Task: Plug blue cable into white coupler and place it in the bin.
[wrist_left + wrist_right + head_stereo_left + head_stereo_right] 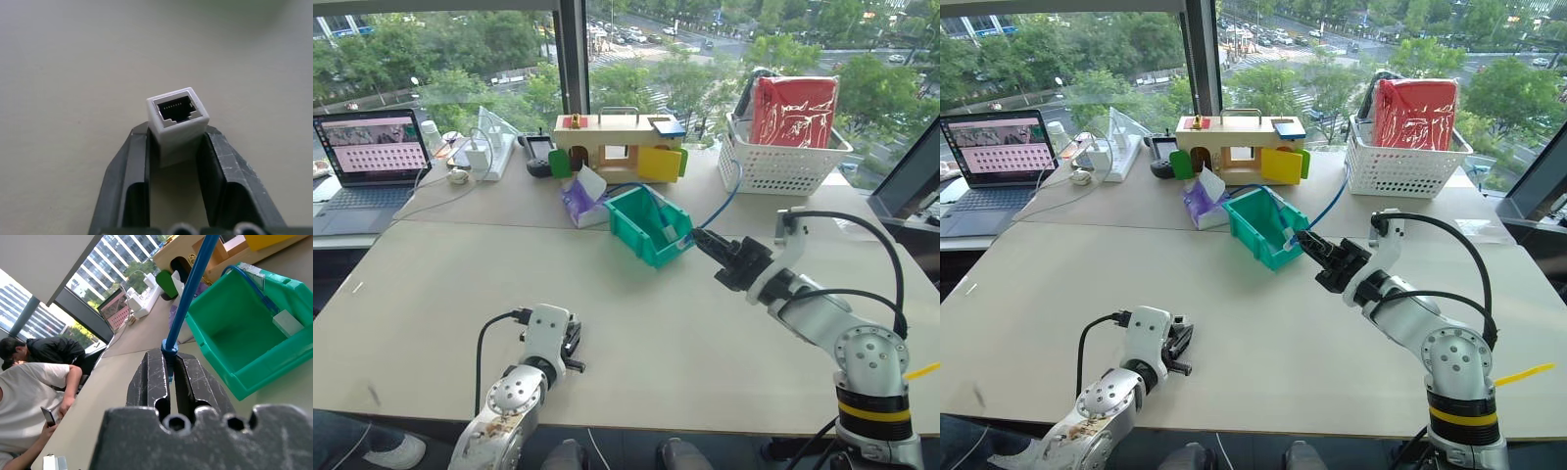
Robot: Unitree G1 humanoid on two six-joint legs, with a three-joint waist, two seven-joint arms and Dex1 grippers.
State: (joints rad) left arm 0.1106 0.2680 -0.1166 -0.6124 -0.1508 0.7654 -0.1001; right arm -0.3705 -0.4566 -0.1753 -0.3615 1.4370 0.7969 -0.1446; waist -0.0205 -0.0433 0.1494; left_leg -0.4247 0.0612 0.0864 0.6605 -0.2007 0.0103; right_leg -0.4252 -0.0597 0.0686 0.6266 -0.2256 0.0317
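Two grips — white coupler (177, 123), blue cable (190, 290).

My two head cameras look forward and down over the table (440, 294) from above its near edge, facing the windows, and share almost the same scene, with the bin (651, 227) near the middle. My left wrist camera sits very close behind the white coupler (177, 122), looking along it at bare tabletop, well short of the bin. My right wrist camera looks along the blue cable (188, 293) from close beside the bin, facing its open front.
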